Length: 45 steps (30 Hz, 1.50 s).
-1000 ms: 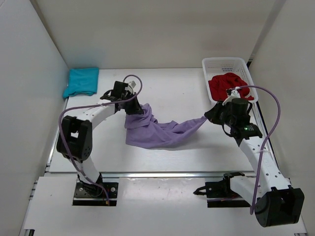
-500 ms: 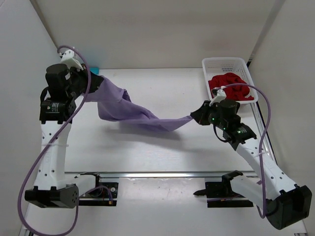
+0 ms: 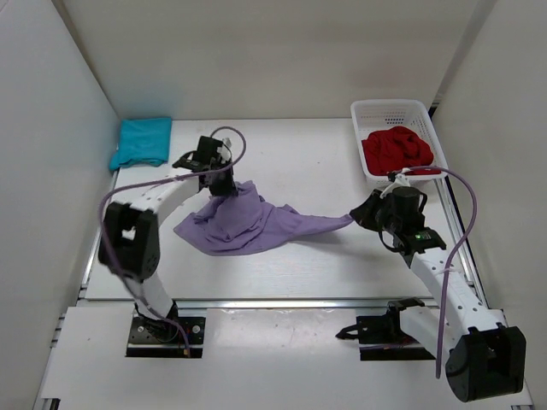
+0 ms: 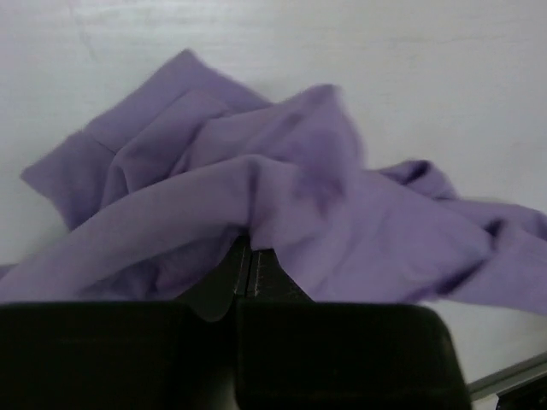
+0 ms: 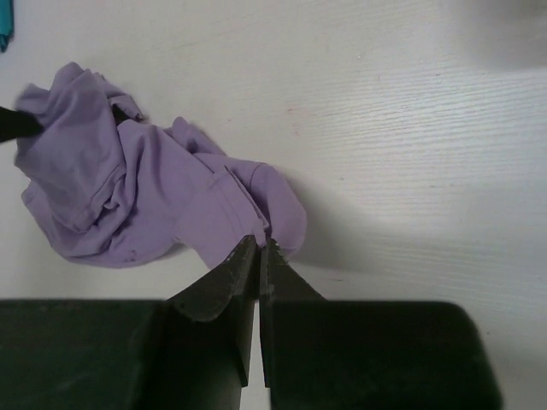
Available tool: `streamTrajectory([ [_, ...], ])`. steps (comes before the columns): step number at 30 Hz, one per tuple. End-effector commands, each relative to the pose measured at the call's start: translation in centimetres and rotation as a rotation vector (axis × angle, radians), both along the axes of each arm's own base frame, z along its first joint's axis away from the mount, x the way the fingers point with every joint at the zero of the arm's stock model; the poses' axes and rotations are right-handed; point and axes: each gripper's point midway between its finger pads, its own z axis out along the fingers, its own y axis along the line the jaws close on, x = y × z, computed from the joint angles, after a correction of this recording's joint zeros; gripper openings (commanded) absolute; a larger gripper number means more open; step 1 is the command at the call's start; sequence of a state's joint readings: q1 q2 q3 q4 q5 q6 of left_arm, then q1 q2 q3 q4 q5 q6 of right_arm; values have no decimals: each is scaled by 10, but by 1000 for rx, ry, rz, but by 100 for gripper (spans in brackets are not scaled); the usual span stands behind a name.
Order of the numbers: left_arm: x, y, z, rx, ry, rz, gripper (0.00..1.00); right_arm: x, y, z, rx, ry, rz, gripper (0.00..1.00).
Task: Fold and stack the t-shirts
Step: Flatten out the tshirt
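Observation:
The lavender-purple t-shirt (image 3: pixel 256 224) lies crumpled and stretched across the middle of the table, held at both ends. My left gripper (image 3: pixel 224 190) is shut on its left end, with cloth bunched over the jaws in the left wrist view (image 4: pixel 282 196). My right gripper (image 3: pixel 359 213) is shut on its right tip, seen in the right wrist view (image 5: pixel 162 192). The teal-turquoise t-shirt (image 3: pixel 141 142) lies folded at the back left corner. The red t-shirt (image 3: pixel 395 150) sits crumpled in the basket.
The white lattice basket (image 3: pixel 376 109) stands at the back right, close behind my right arm. White walls close in the table on the left, back and right. A metal rail runs along the table's near edge.
My left arm swung up and out to the far left with the purple shirt lifted, then came back down to the middle. The shirt now lies lower and more spread on the table.

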<state>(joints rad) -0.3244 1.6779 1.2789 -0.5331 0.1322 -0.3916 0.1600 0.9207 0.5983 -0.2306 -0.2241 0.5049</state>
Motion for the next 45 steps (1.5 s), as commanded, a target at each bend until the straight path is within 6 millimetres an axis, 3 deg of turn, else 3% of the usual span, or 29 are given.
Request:
streamTrajectory([
  [1, 37, -3, 18, -94, -107, 58, 0, 15, 1, 29, 17, -91, -13, 0],
  [3, 67, 1, 27, -130, -141, 84, 0, 17, 5, 31, 15, -90, -2, 0],
  [4, 79, 7, 18, -130, -120, 108, 0, 19, 4, 34, 17, -96, -2, 0],
  [5, 98, 15, 39, -127, -159, 136, 0, 19, 8, 34, 29, -89, 3, 0],
  [6, 117, 11, 48, -135, -173, 134, 2, 20, 9, 35, 23, -92, 8, 0],
  [7, 128, 13, 42, -144, -157, 133, 10, 23, 12, 40, 28, -105, 13, 0],
  [8, 137, 16, 59, -164, -182, 142, 16, 22, 14, 35, 18, -85, 18, 0],
  [10, 137, 19, 64, -187, -182, 132, 49, 23, 15, 39, 15, -98, 15, 0],
  [11, 133, 31, 81, -192, -221, 152, 75, 22, 16, 37, 18, -97, 15, 0],
  [12, 124, 44, 61, -193, -204, 183, 85, 21, 14, 37, 26, -100, 19, 0],
  [13, 108, 52, 62, -212, -240, 196, 98, 21, 13, 31, 37, -90, 12, 0],
  [14, 82, 65, 51, -246, -215, 222, 98, 18, 16, 30, 55, -88, 28, 0],
  [15, 83, 78, 60, -291, -267, 256, 99, 16, 19, 27, 57, -82, 41, 0],
  [17, 43, 87, 49, -345, -248, 277, 99, 9, 28, 21, 62, -73, 69, 0],
  [18, 37, 107, 61, -355, -289, 319, 99, 8, 32, 21, 72, -77, 77, 0],
  [19, 20, 110, 41, -359, -251, 333, 99, 3, 35, 17, 73, -69, 91, 1],
  [21, -4, 133, 24, -331, -223, 438, 84, 0, 43, 22, 92, -89, 119, 0],
  [22, -21, 141, 13, -309, -205, 479, 58, -2, 45, 21, 92, -89, 129, 0],
  [23, -33, 155, 1, -284, -192, 533, 43, -5, 49, 23, 93, -99, 141, 0],
  [26, -62, 180, -32, -243, -104, 643, 34, -9, 57, 26, 93, -115, 174, 0],
  [28, -69, 198, -44, -236, -95, 721, 36, -13, 61, 23, 93, -113, 193, 0],
  [30, -74, 199, -50, -235, -79, 740, 38, -16, 66, 26, 95, -122, 209, 0],
  [33, -81, 211, -61, -165, -68, 794, 51, -19, 69, 26, 95, -124, 223, 0],
  [38, -89, 214, -79, -147, -36, 831, 59, -22, 72, 23, 99, -121, 241, 0],
  [45, -72, 202, -99, -133, 3, 819, 52, -21, 74, 25, 105, -126, 246, 0],
])
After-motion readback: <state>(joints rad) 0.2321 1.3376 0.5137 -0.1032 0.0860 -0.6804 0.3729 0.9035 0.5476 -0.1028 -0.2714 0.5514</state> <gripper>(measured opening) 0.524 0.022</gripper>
